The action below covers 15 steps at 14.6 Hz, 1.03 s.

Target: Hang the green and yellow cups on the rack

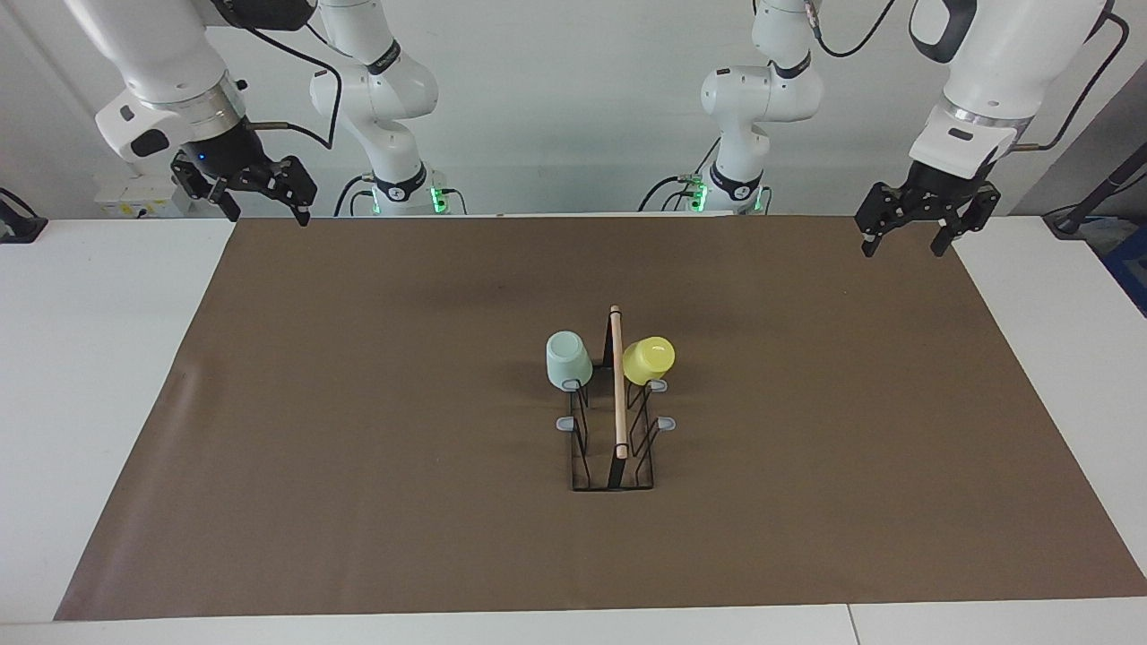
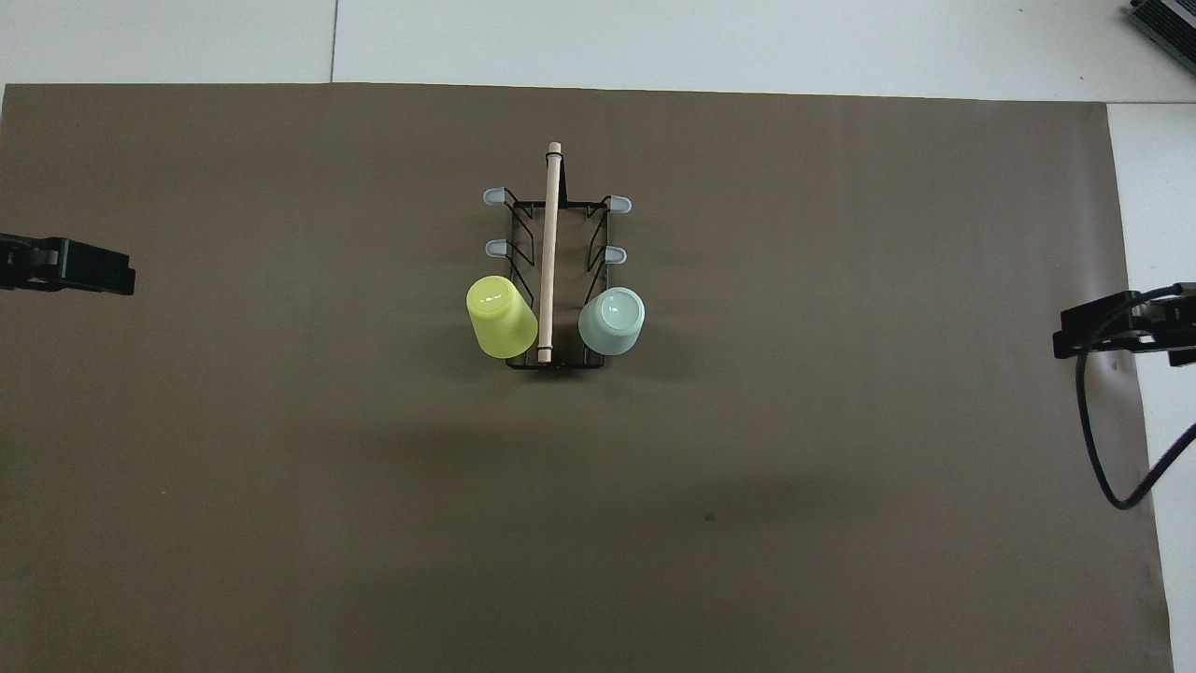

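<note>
The green cup [image 1: 568, 359] and the yellow cup [image 1: 648, 360] are seen hung upside down on the rack [image 1: 614, 430], on the two prongs nearest the robots, one each side of the wooden rod. The left gripper [image 1: 903, 244] is held with fingers spread and empty, well apart from the rack, over the mat's [image 1: 358, 430] edge. The right gripper [image 1: 269, 208] is likewise spread and empty, over the other end.

No legible text or labels anywhere.
</note>
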Motion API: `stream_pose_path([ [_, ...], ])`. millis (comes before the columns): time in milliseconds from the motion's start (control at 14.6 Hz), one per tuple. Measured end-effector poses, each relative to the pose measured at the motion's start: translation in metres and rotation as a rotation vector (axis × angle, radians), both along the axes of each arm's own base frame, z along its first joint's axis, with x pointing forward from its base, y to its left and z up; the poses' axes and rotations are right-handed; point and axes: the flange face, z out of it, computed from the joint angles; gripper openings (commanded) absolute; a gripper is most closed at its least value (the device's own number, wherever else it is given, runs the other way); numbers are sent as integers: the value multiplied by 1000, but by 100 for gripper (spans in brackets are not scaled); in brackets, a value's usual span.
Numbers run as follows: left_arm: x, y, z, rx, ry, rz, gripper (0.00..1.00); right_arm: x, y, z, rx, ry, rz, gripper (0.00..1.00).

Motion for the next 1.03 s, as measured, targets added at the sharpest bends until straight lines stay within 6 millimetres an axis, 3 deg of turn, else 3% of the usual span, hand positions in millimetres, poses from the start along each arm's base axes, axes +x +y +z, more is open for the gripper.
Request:
stream_pose_path([
  [1027,-6,-4,-8,3,72,-4,100,0,0,0,0,0,0,100],
])
